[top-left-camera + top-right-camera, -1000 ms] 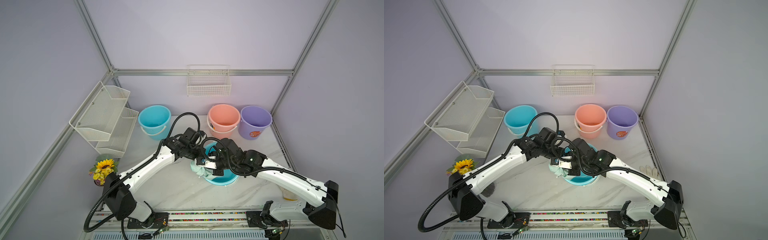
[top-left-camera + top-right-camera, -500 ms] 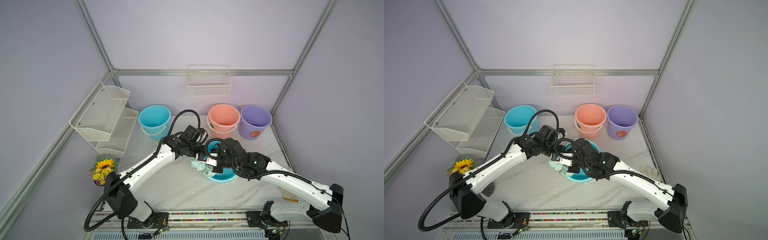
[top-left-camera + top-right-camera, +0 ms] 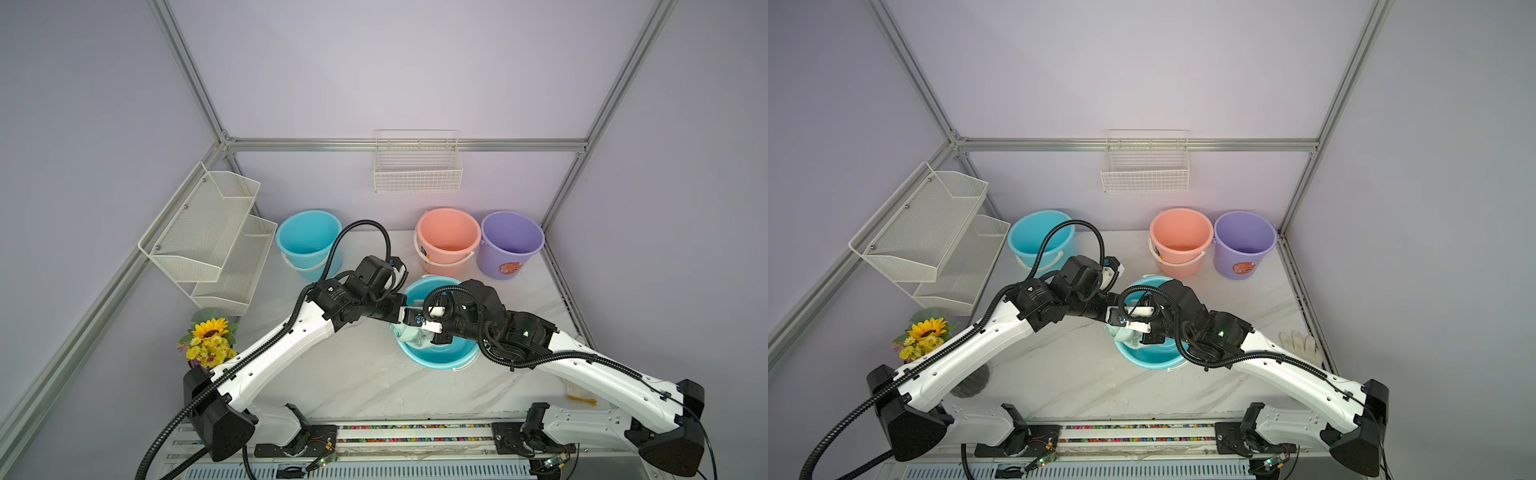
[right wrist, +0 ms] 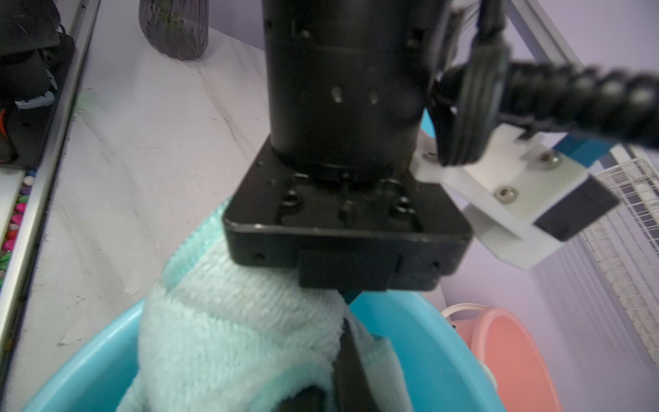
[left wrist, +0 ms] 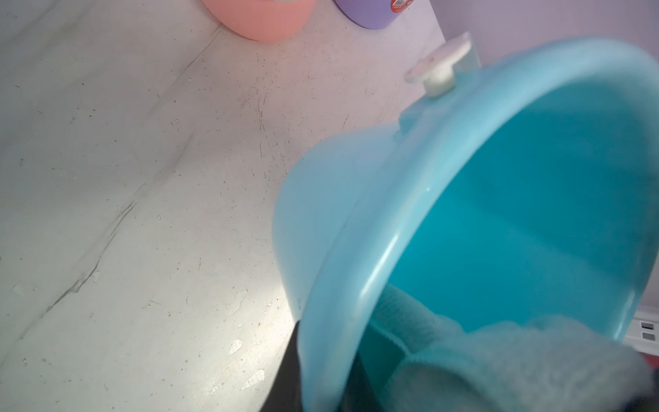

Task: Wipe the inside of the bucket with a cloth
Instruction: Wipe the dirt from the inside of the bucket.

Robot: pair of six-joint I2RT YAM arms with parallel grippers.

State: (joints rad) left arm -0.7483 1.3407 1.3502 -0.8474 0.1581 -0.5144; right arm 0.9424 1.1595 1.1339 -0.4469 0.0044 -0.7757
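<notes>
A teal bucket point(image 3: 442, 359) point(image 3: 1148, 360) sits mid-table in both top views. My left gripper point(image 3: 409, 319) point(image 5: 322, 387) is shut on its left rim point(image 5: 356, 271), one finger point(image 5: 285, 374) outside the wall and one inside. The cloth point(image 3: 409, 336) point(image 3: 1126, 335), a pale mint-green terry towel, is bunched against the inner wall just beside that grip. My right gripper point(image 3: 436, 337) point(image 4: 344, 378) reaches into the bucket point(image 4: 431, 353) and is shut on the cloth point(image 4: 231, 339). The cloth point(image 5: 517, 360) also shows low inside the bucket in the left wrist view.
Along the back wall stand a blue bucket point(image 3: 309, 239), a pink bucket point(image 3: 446, 237) and a purple bucket point(image 3: 511, 243). A wire shelf point(image 3: 208, 232) hangs at the left and a wire basket point(image 3: 417, 166) behind. A sunflower vase point(image 3: 210, 340) stands near left, a white glove point(image 3: 1300, 343) near right.
My right gripper has moved the cloth a little back and to the right. The left gripper has kept its hold on the rim.
</notes>
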